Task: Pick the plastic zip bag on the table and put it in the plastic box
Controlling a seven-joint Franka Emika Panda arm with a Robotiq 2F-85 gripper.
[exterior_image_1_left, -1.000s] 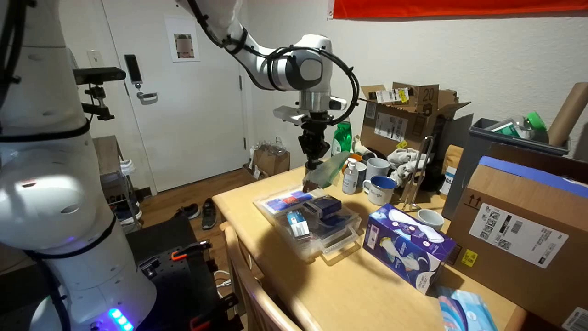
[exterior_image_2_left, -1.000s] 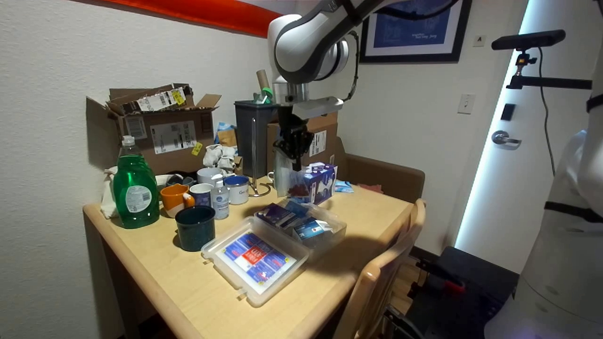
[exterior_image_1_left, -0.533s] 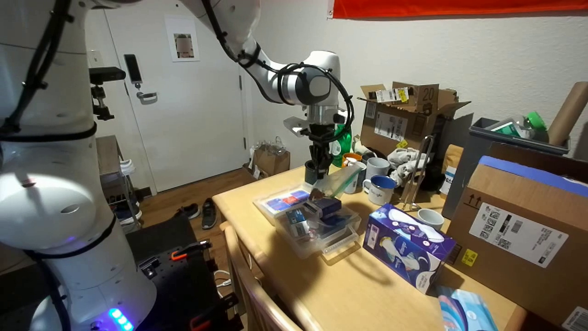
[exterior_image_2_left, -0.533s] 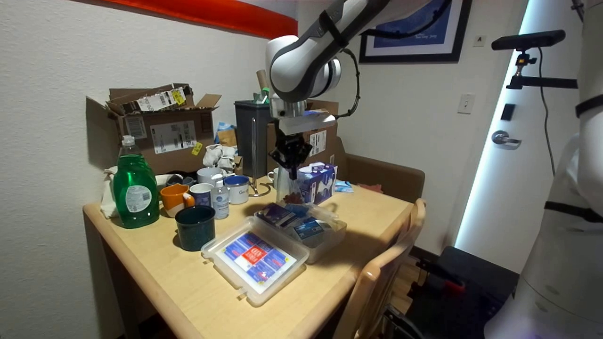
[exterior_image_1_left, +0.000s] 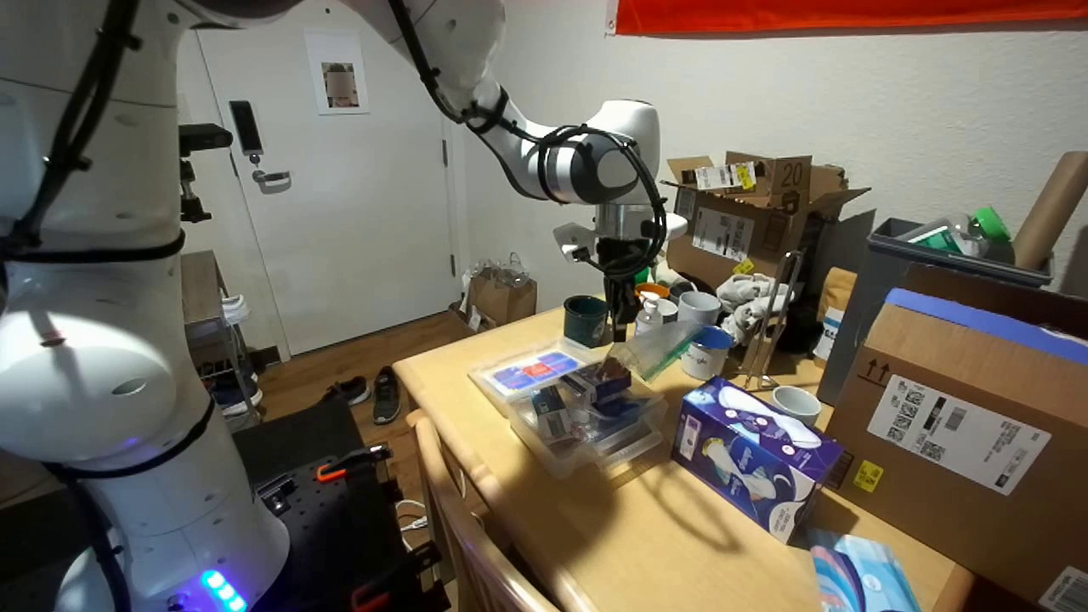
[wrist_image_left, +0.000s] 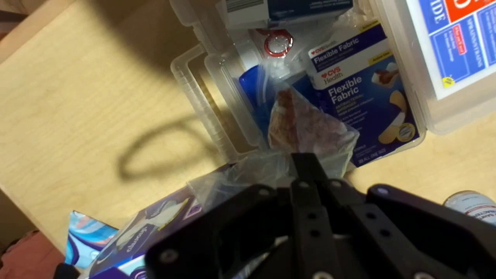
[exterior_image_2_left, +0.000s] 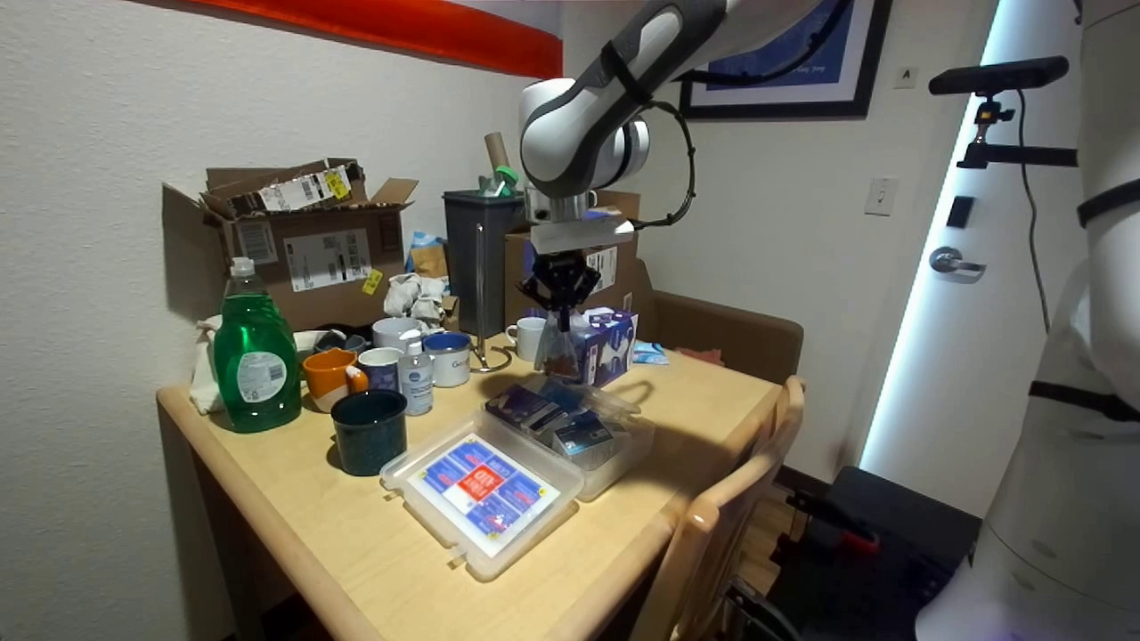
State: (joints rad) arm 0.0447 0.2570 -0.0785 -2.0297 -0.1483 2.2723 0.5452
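Hanging pinched in the gripper [wrist_image_left: 305,162], the bag [wrist_image_left: 308,130] is held partly over the box [exterior_image_2_left: 620,465], and from the bag, in the wrist view, the bandage pack [wrist_image_left: 368,95] is seen at two o'clock and the purple carton [wrist_image_left: 149,234] at eight.

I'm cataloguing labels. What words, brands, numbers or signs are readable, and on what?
"CVS Health": bandage box
"Flexible Fabric": same box
"ALL ONE SIZE": same box
"always": purple box
"FIRST AID": lid card
"IDE": lid card
"SPRAINS/STRAINS": lid card
"20": cardboard box
"A": wall plate
"Goo", cut off: mug
Too small or blurred: shipping labels, bottle labels, picture caption.
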